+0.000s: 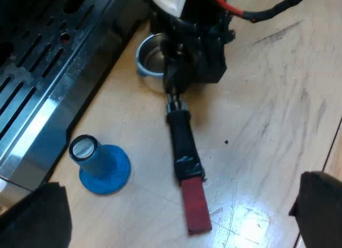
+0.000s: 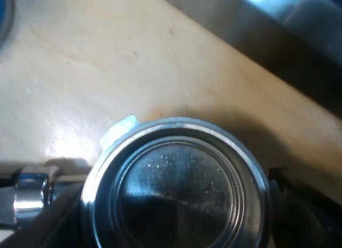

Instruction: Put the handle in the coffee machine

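Espresso machine is stood on the table. Metal holder is laid flat on the table, basket beside the machine's base, red end pointed away. Right claw is set over its neck; grip cannot be told. Left claw is spread, released. Step judged: pickup. A lift is called for next, then a swing to the machine's front. Blue tamper nearby is to be cleared; open table is left elsewhere.

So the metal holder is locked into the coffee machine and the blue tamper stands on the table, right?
Not quite: the holder lies on the table beside the machine, as the left wrist view shows. The blue tamper does stand there.
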You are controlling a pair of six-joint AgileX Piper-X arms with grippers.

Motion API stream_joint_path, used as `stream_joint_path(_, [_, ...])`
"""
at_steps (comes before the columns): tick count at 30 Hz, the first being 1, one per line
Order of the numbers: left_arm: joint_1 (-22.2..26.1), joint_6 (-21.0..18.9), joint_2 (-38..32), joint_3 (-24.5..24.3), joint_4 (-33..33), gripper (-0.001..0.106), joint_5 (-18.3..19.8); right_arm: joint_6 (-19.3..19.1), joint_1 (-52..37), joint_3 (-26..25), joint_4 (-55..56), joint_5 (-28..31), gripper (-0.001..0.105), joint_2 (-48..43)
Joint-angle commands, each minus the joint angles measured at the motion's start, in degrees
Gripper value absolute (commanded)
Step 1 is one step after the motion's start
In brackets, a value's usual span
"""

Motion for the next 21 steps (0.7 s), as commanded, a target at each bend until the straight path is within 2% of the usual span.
stream_joint_path(1, [-0.2,0.1,-0.1,-0.1,-0.7,0.086,-0.3,2.2,-0.2,-0.5,2.1,-0.1,0.0,-2.7])
stream_joint_path(5, [-0.2,0.1,-0.1,-0.1,-1.4,0.086,-0.3,5.2,-0.2,-0.5,6.0,-0.1,0.0,-5.6])
stream_joint_path(7, [-0.2,0.1,-0.1,-0.1,-2.1,0.086,-0.3,8.2,-0.2,-0.5,9.4,-0.1,0.0,-7.8])
stream_joint_path(13, [-0.2,0.4,-0.1,-0.1,-3.2,0.086,0.1,11.2,-0.2,-0.5,15.9,-0.1,0.0,-12.0])
stream_joint_path(15, [-0.2,0.4,-0.1,-0.1,-3.2,0.086,2.3,12.7,-0.2,-0.5,18.1,-0.1,0.0,-14.2])
stream_joint_path(17, [-0.2,0.6,-0.1,-0.1,-3.2,0.086,6.2,13.6,-0.2,-0.5,19.4,-0.1,0.0,-16.6])
stream_joint_path(21, [-0.2,2.0,-0.1,-0.1,-3.2,0.086,7.5,14.4,-0.2,-0.5,20.4,-0.1,0.0,-20.1])
